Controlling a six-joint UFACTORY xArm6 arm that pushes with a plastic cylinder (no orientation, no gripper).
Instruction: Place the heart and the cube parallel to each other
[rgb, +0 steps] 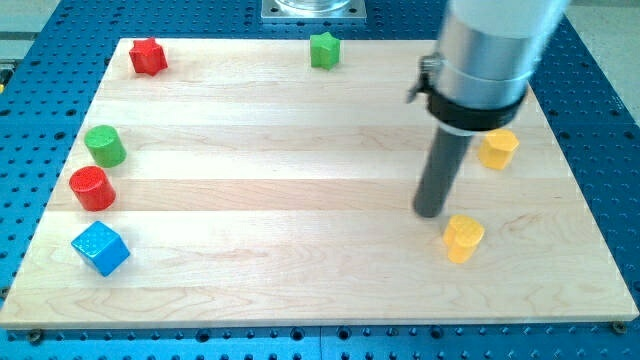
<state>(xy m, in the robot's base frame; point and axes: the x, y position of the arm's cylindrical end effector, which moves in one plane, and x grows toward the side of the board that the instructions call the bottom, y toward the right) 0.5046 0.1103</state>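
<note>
Wooden surface (300, 200): arm housing partly hides yellow block (497, 149); my tip (430, 213), upright, bare end effector grasping nothing, just upper-left of yellow heart (463, 238); blue cube (100, 248) lower left.

Arm housing (497, 50) cut off at twelve o'clock edge, yellow block (497, 148) at two o'clock partly hidden behind it, shape unclear.

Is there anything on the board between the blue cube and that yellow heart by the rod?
No. In the camera view, only bare wood lies between the blue cube and the yellow heart.
</note>
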